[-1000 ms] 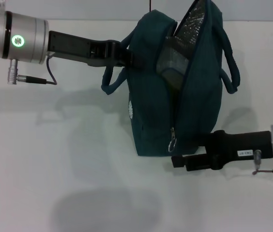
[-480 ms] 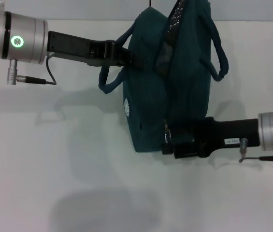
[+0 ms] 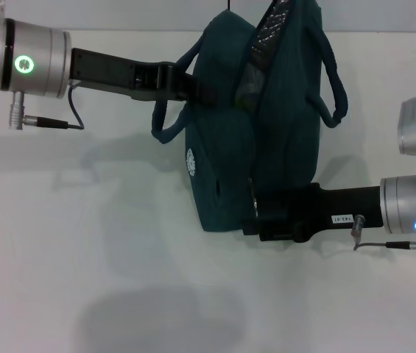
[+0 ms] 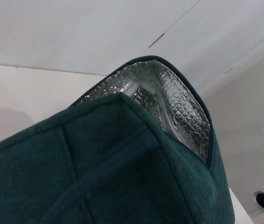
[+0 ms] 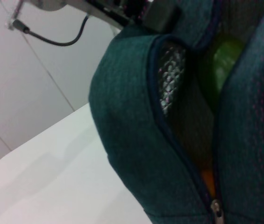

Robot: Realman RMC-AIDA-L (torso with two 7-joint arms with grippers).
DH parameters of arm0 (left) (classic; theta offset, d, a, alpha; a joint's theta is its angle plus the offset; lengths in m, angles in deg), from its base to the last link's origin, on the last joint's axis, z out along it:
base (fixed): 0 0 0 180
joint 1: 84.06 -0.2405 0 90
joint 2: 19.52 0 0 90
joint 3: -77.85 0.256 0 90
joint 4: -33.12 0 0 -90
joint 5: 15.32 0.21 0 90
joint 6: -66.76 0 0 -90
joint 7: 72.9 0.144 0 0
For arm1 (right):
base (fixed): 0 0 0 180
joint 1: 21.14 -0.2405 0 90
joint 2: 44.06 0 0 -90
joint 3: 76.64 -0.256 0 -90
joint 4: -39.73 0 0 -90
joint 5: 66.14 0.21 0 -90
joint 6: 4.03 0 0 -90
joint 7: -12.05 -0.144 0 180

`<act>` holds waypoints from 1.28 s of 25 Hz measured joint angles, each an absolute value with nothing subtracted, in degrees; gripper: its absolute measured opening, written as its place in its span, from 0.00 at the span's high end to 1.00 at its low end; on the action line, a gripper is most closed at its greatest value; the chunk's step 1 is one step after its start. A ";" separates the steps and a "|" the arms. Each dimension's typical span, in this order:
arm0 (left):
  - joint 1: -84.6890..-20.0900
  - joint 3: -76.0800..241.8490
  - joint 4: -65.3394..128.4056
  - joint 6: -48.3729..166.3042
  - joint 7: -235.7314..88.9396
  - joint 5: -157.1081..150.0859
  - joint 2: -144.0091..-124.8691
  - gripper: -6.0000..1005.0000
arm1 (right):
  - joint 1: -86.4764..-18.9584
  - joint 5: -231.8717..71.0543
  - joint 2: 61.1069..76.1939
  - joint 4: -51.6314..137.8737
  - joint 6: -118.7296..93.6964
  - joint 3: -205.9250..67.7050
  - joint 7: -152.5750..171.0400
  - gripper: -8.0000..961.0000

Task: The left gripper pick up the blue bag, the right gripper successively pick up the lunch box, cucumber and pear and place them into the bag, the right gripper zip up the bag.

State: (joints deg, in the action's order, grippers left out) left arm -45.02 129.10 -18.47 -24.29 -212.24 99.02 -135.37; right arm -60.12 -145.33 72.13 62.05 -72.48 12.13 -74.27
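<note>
- Blue bag rests on the white desk, its zipper partly undone and its silver lining showing.
- Right tool sits at the bag's lower end by the zipper pull; whether it is pinched shut cannot be told.
- Left tool is clamped on the bag's handle side.
- Green cucumber and a sliver of orange pear show inside the bag.
- Soft fabric, likely weighted by its contents, will sag; the small metal pull looks like the place to grip.

matt woven cloth blue bag with shiny quilted foil lining.
</note>
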 joint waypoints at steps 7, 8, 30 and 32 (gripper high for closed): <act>-44.97 129.08 -17.83 -24.29 -212.02 99.00 -135.21 0.94 | -59.52 -142.92 72.12 62.05 -71.39 12.97 -74.23 0.42; -44.97 129.08 -17.76 -24.29 -211.98 99.00 -135.19 0.94 | -59.38 -142.09 72.13 62.05 -70.95 13.11 -74.21 0.46; -45.03 128.29 -17.67 -24.30 -211.50 99.11 -135.20 0.93 | -56.76 -139.34 72.13 62.93 -69.29 14.08 -73.43 0.95; -45.03 128.29 -17.68 -24.30 -211.50 99.13 -135.21 0.93 | -56.17 -139.35 72.13 63.54 -69.30 13.98 -72.68 0.95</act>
